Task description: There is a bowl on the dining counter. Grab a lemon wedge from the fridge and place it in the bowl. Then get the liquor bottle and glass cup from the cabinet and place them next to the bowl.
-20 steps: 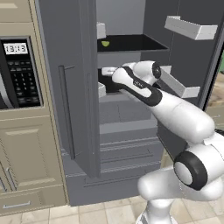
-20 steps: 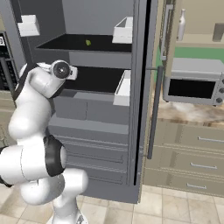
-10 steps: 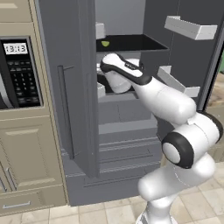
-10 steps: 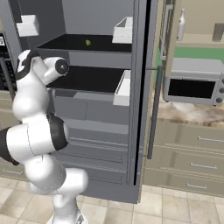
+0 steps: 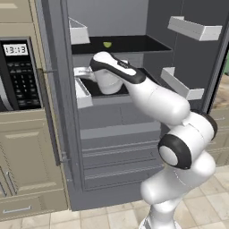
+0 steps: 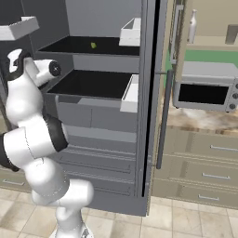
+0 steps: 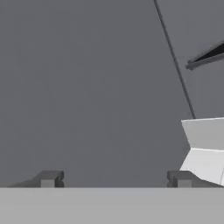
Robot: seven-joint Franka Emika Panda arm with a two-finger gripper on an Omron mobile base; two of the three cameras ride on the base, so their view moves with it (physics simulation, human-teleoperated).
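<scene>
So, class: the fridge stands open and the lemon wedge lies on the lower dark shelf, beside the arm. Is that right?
Not quite. The fridge does stand open, but the lemon wedge lies on the upper dark shelf, above the arm; the left base view shows it.

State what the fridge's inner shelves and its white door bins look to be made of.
Inner shelves: dark, smooth, thin flat slabs, perhaps tinted glass or black plastic; the render leaves it open. Door bins: matte white, thin-walled open trays, likely moulded plastic. Fridge body: plain grey, metal-like.
</scene>
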